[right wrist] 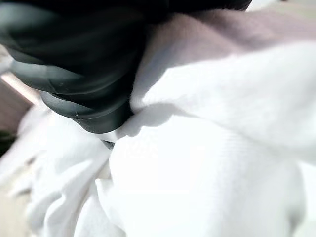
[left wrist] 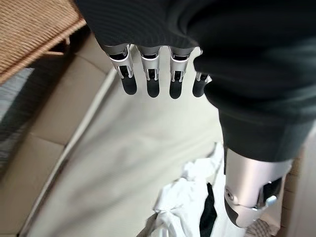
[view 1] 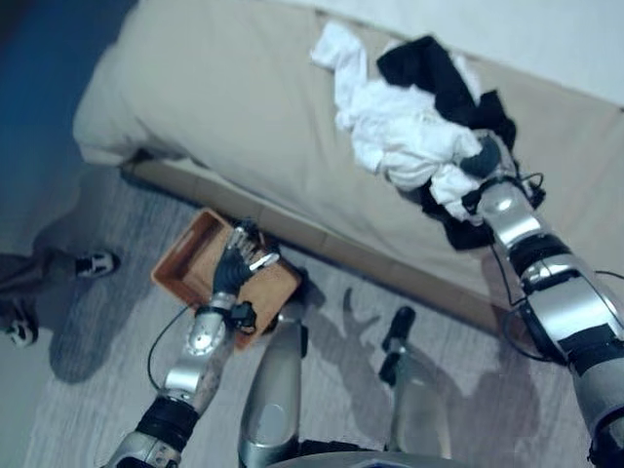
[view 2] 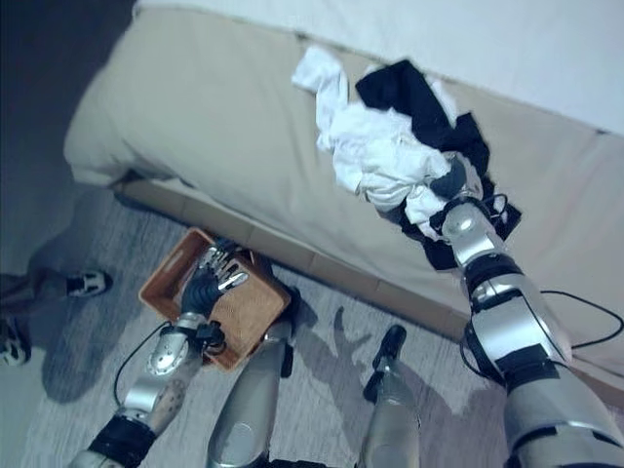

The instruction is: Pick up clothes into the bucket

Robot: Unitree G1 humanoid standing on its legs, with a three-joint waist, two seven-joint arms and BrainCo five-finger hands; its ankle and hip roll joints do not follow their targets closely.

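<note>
A pile of white clothes (view 1: 395, 132) mixed with black clothes (view 1: 441, 70) lies on the beige bed (view 1: 234, 97). My right hand (view 1: 485, 159) is pushed into the near edge of the pile, with white cloth (right wrist: 222, 148) pressed close round it and its fingers hidden. A brown wicker basket (view 1: 185, 261) stands on the floor beside the bed. My left hand (view 1: 234, 265) hovers over the basket's middle and far edge, open and holding nothing, its fingers (left wrist: 150, 84) straight and relaxed.
The bed's wooden base (view 1: 322, 244) runs along the floor just behind the basket. A person's shoes (view 1: 95, 262) stand on the grey carpet at the left. A white cover lies on the bed beyond the pile.
</note>
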